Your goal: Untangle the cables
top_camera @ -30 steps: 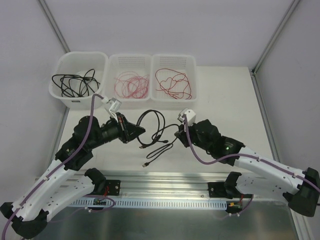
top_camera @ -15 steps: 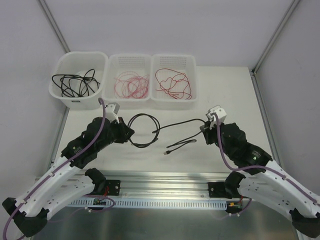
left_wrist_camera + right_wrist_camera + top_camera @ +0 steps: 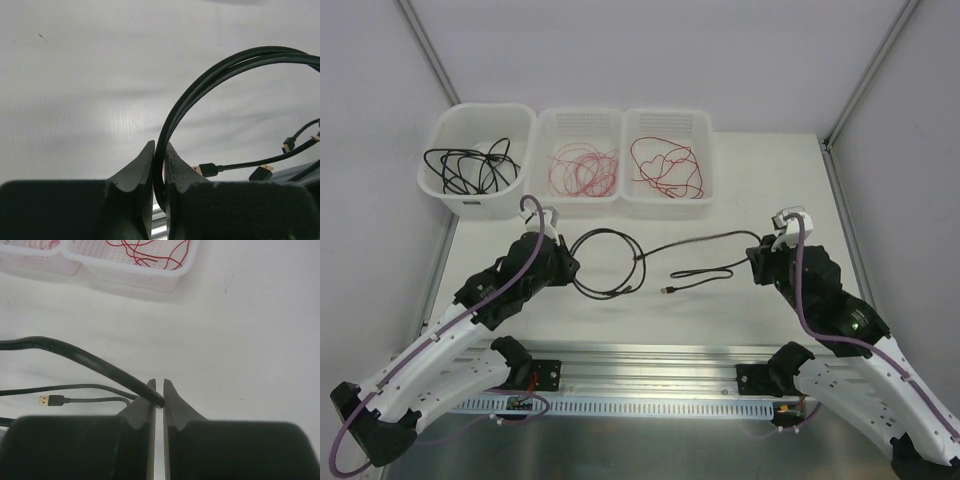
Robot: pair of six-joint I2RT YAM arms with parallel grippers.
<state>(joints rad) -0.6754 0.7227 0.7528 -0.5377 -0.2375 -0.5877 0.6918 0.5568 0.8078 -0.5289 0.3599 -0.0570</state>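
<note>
Two black cables are stretched out over the table: a round loop at the left, a strand running right, and a free USB plug end (image 3: 667, 290) near the middle. My left gripper (image 3: 563, 262) is shut on the loop's left side; the left wrist view shows the looped cable (image 3: 200, 85) pinched between the fingers (image 3: 159, 150). My right gripper (image 3: 757, 266) is shut on the strand's right end, seen in the right wrist view (image 3: 90, 358) entering the jaws. The USB plug (image 3: 48, 400) lies to the left there.
Three white bins stand at the back: the left bin (image 3: 478, 161) holds black cables, the middle bin (image 3: 580, 160) pinkish-red wires, the right bin (image 3: 667, 160) red wires. A metal rail (image 3: 640, 360) runs along the near edge.
Both arms have drawn apart, the left gripper leftward and the right gripper rightward. The two black cables, bunched in the middle a second ago, are now stretched out between them.
</note>
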